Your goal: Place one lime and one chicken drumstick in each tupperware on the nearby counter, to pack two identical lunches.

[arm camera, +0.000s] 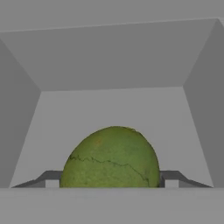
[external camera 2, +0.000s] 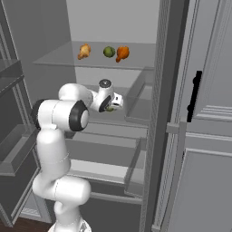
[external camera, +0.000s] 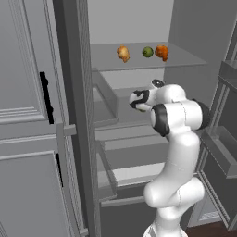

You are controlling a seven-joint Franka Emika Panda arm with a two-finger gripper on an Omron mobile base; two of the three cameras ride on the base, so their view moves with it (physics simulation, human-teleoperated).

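Observation:
A green lime point(arm camera: 111, 157) sits between my fingertips point(arm camera: 171, 180) in the hand view, with my gripper point(arm camera: 111, 183) shut on it. My gripper point(external camera: 139, 103) point(external camera 2: 111, 107) is inside the open fridge, at the level of the middle shelf. On the top shelf point(external camera: 185, 59) lie a pale chicken drumstick point(external camera: 123, 53) point(external camera 2: 84, 50), a second lime point(external camera: 147, 52) point(external camera 2: 108, 51) and an orange-brown drumstick point(external camera: 162, 52) point(external camera 2: 122, 53). Both tupperware trays and the marble counter are out of view.
Grey fridge walls and shelves surround the hand. A drawer bin point(external camera: 109, 95) juts out at the left of the middle shelf. Door racks point(external camera: 221, 148) stand at the right, and a tall cabinet door with a black handle point(external camera: 45, 97) at the left.

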